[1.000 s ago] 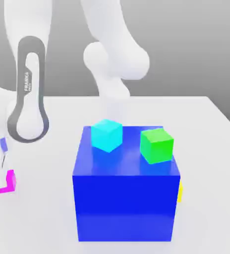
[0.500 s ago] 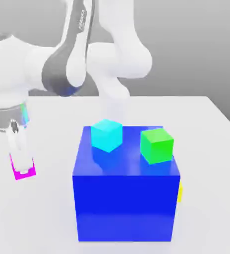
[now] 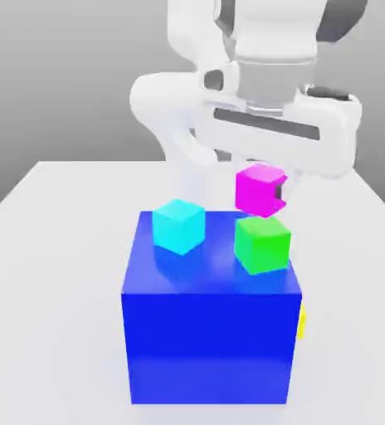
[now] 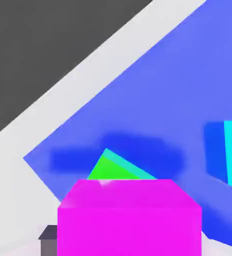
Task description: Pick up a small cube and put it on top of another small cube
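- We hold the pink cube [image 3: 260,189] in the gripper [image 3: 266,191]; the gripper is clenched on it, and a dark finger [image 3: 279,192] shows at the cube's side on the exterior view's right.
- The pink cube hangs in the air just above the green cube [image 3: 262,242], a little toward the exterior view's left of it, and the two cubes are not yet touching.
- The green cube rests on top of the big blue block [image 3: 210,332], near its edge on the exterior view's right. A cyan cube [image 3: 178,225] stands on the same block, well apart from the green one.
- In the hand view the pink cube [image 4: 129,217] is close before the camera, and a corner of the green cube [image 4: 109,169] shows just behind it, so we judge the alignment is nearly good but not exact.
- We judge the pick-up as done and the carrying as almost done. What is left: to centre the pink cube over the green one, lower it until it sits, and release it.
- Compared with half a second earlier, the pink cube was low at the exterior view's left, near the white surface [image 3: 55,187]; now it is raised and over the block. The arm has swung across with it. The green and cyan cubes have not moved.
- A small yellow thing [image 3: 300,323] shows behind the block's edge.
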